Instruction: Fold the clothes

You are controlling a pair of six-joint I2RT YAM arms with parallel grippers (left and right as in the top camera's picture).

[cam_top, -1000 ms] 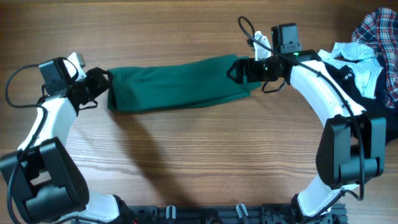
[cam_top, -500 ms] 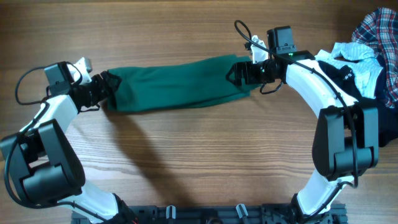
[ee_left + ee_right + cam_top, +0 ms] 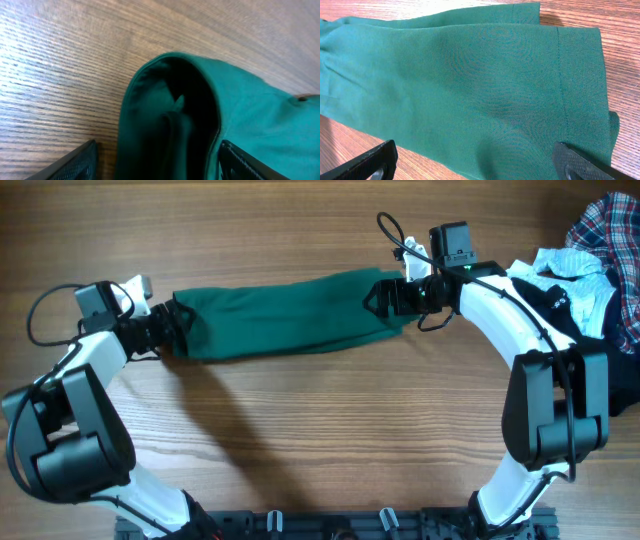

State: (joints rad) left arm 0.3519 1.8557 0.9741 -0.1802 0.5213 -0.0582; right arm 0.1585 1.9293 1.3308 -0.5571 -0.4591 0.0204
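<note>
A plain dark green fabric garment lies across the upper middle of the overhead view as a long, narrow band on the brown wooden table, already doubled along its length. The left gripper sits at the band's left end and the right gripper at its right end.

In the left wrist view the left pincer's jaws stand apart. Its black fingers show in the two bottom corners with the rounded, looped end of the cloth between them. A strip of bare wood separates the lower-left finger from the fabric, so nothing is clamped. The right pincer is likewise spread wide. Its fingertips sit in the bottom corners of the right wrist view, with the stitched hem and smooth green cloth between them, none of it pinched.

The other clothes lie heaped at the upper right edge of the overhead frame: a red, navy and white plaid shirt, a small crumpled white piece and a black garment.

The step in hand seems to be the crosswise fold of the green band. The next move probably calls for each pincer to settle lower and close on every layer at its end. One end would then be lifted over the other with the edges aligned. The looped left end may slip if only its top layer is caught.
</note>
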